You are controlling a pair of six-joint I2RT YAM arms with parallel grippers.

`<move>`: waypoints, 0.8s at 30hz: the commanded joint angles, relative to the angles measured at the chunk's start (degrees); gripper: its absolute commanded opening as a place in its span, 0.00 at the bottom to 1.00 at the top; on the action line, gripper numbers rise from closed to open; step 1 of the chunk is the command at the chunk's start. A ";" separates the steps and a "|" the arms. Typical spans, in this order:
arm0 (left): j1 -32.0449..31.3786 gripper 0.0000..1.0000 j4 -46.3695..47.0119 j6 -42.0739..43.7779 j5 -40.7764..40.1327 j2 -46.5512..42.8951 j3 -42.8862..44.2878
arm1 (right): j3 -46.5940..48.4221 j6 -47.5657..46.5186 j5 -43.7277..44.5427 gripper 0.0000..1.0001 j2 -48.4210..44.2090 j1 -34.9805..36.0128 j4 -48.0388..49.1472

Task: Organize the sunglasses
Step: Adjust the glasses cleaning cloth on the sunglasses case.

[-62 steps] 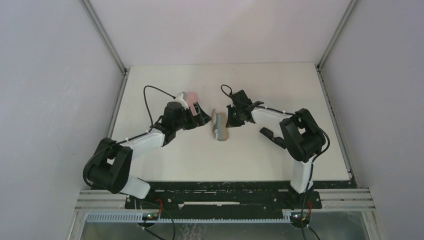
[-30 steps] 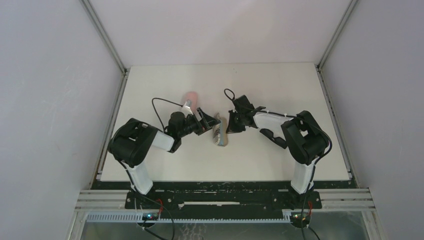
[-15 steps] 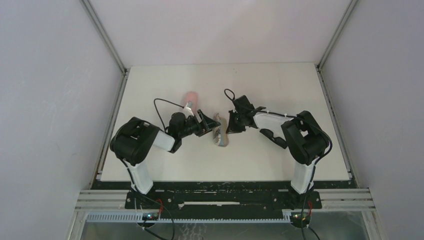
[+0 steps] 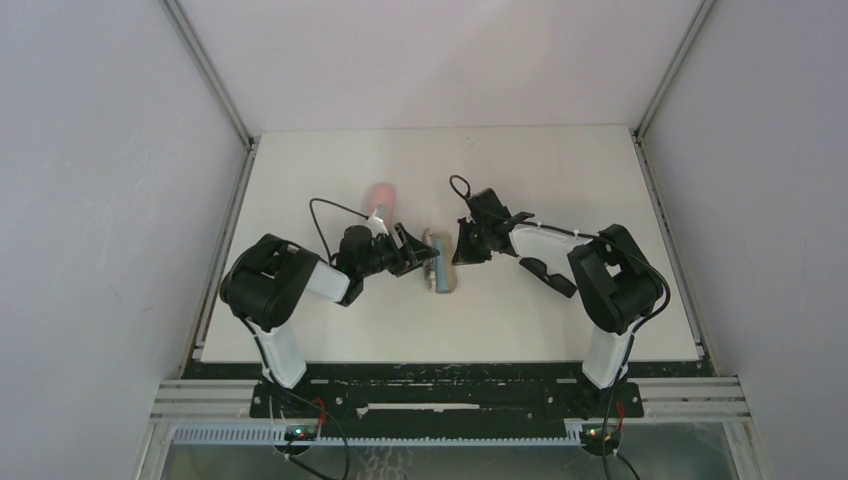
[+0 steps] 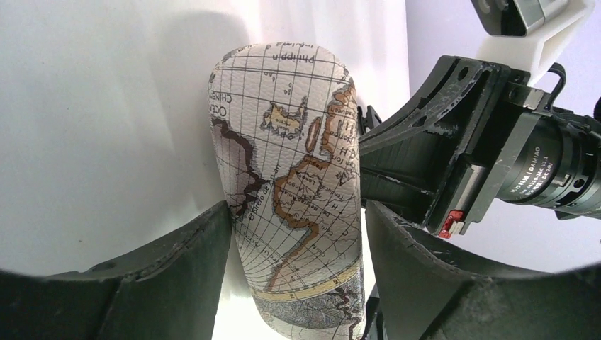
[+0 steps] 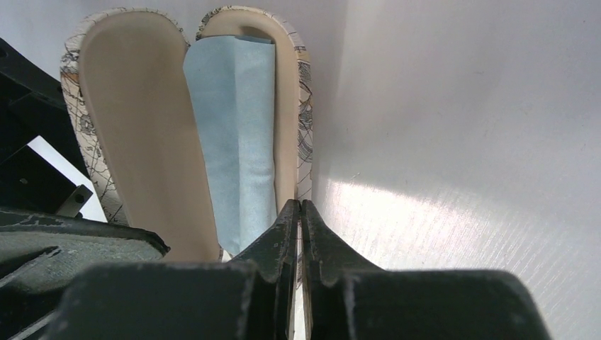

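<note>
Dark sunglasses lie below the right arm in the overhead view. At the middle of the overhead view a map-printed case [image 4: 437, 268] lies open, a blue cloth [image 6: 234, 134] in one half. A pink case [image 4: 381, 194] lies just up-left of it. Both rest on a white table [image 4: 560, 180] enclosed by pale grey walls [image 4: 100, 200]. The left arm [image 4: 270, 285] is folded at lower left and reaches right; the left gripper [image 5: 296, 212] straddles the map case's raised half, both fingers against its sides. The right arm [image 4: 610, 275] reaches left from the right; the right gripper [image 6: 298, 209] is closed, its tips at the case's near rim beside the cloth.
</note>
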 commanded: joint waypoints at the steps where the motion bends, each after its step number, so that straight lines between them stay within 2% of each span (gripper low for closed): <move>1: -0.11 0.74 5.47 -0.63 1.85 -0.86 1.83 | 0.08 -0.03 -0.26 0.00 -1.79 0.16 1.61; 5: -0.06 0.77 6.11 -0.74 2.24 -0.46 1.74 | 0.08 0.15 -0.66 0.00 -1.25 0.13 1.83; 10: -0.06 0.86 7.29 -1.22 2.20 0.90 1.28 | 0.08 0.81 -0.78 0.00 -0.31 -0.56 1.72; 18: -0.11 0.87 8.50 -1.73 2.42 2.00 1.32 | 0.08 0.75 -1.57 0.00 0.13 -1.24 1.72; 20: -0.15 0.85 8.50 -1.88 2.57 2.20 1.38 | 0.08 0.74 -1.89 0.00 0.04 -1.18 1.96; 24: -0.15 0.72 8.49 -1.85 2.76 2.30 1.39 | 0.08 0.80 -2.07 0.00 -0.13 -1.07 2.06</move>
